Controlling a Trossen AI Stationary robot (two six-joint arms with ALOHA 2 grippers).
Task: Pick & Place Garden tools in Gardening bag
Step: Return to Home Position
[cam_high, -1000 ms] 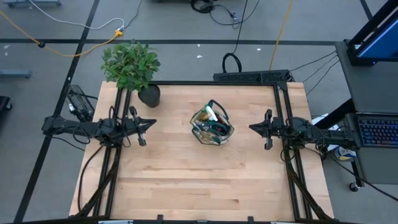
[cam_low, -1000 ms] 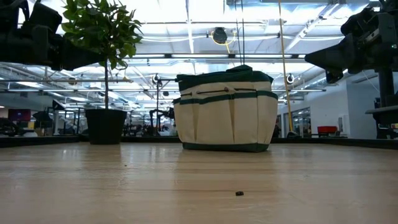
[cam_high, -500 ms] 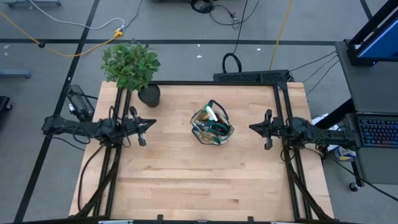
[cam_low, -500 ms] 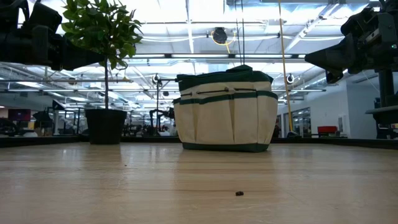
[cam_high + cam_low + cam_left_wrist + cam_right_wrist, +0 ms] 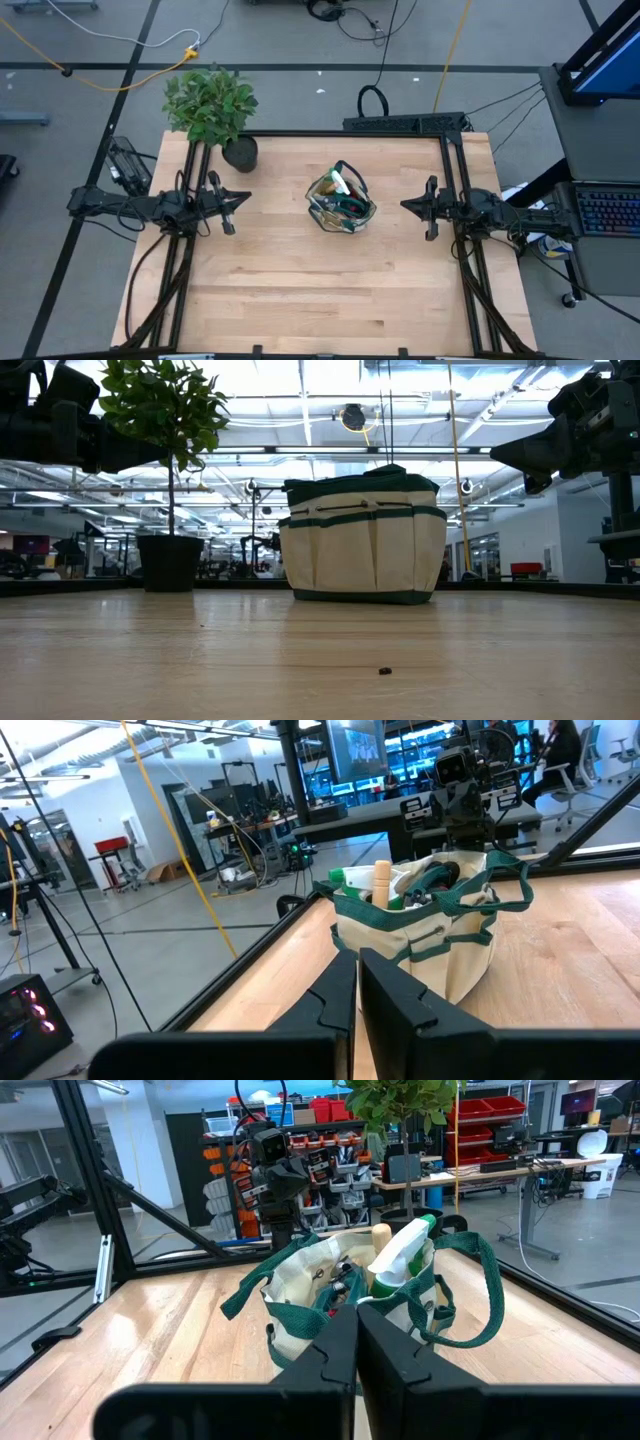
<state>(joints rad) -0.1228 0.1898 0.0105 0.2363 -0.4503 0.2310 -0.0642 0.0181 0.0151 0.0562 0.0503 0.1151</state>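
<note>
Left gripper [image 5: 243,198]: clenched, empty, raised at left side of table [image 5: 300,290]. Right gripper [image 5: 405,206]: clenched, empty, right side. Gardening bag [image 5: 360,555]: mid-table, between them, holding wooden tool handle [image 5: 381,1235] and green-white bottle [image 5: 402,1260].

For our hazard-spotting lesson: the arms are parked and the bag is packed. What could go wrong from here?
1. A wooden handle and a green-white item stick out above the bag's rim; lifting it might spill them.
2. Its strap loops out loosely and could snag the left arm or right arm, parked at either side, jaws shut.
</note>
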